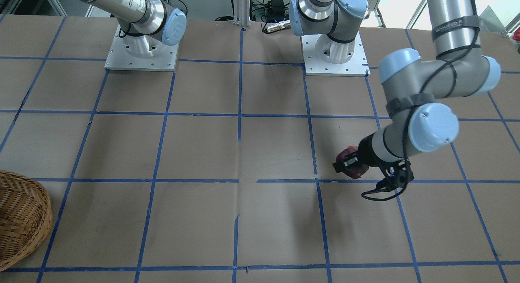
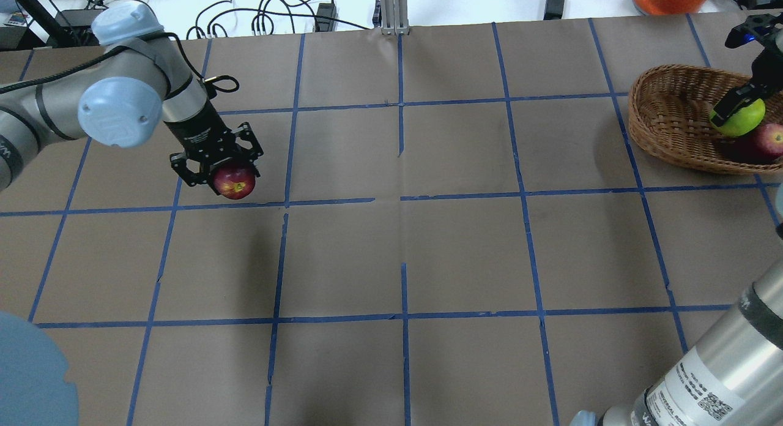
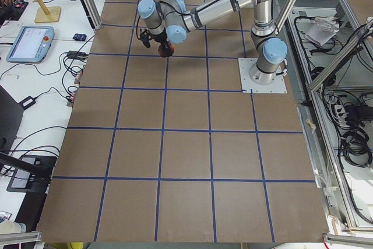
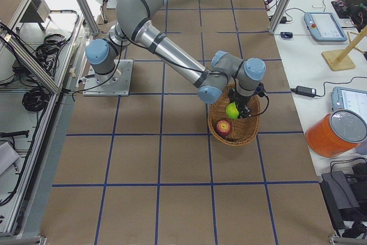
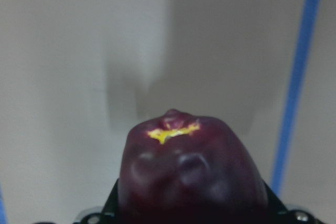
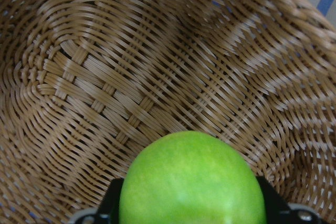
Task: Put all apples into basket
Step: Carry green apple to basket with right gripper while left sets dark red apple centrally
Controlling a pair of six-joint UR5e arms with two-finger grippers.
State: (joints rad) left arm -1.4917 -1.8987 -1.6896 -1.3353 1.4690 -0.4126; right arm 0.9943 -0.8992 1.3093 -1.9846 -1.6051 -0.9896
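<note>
Green apple (image 6: 191, 182) bright lime; maroon apple (image 5: 191, 177) dark, yellow-marked; red apple (image 4: 223, 127) yellow-streaked; basket (image 6: 105, 77) tan weave; table (image 2: 465, 248) is brown, blue-gridded.

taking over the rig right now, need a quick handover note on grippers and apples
Left gripper shut on the maroon apple, lifted over the table, far from the basket.
Right gripper shut on the green apple, over the basket's inside.
Done: red apple lies in the basket.
To do: release green, bring maroon over.
</note>
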